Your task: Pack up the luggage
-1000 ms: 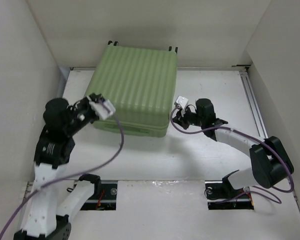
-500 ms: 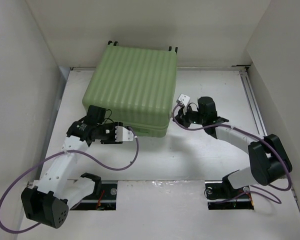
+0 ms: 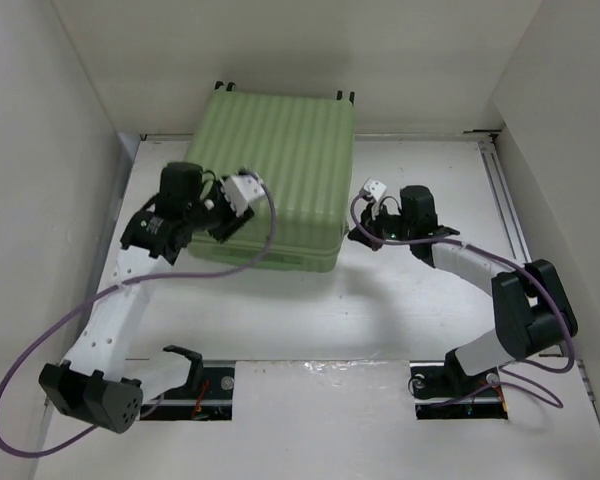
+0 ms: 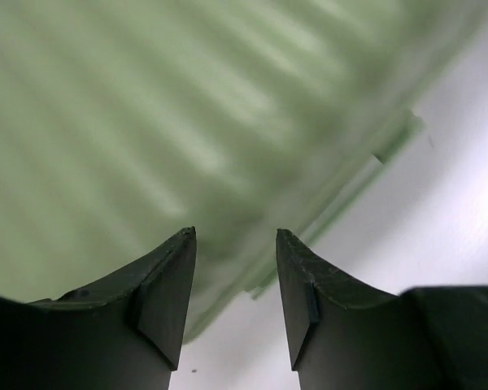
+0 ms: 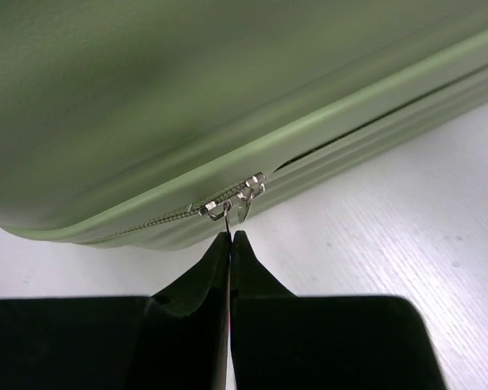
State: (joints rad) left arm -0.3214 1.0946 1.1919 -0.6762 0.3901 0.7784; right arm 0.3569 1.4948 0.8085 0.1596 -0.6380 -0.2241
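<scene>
Luggage (image 4: pixel 163 114) blurred, cropped, left wrist view; zipper pull (image 5: pixel 225 214) end hidden in right pincer (image 5: pixel 230 237).

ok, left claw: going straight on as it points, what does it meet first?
The luggage: the left claw points at its ribbed shell near the edge, though depth is unclear.

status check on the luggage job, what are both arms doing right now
Left end effector open, empty, over the luggage. Right end effector shut on zipper pull at side seam. Luggage flat, shell closed. Nothing blocking.
</scene>
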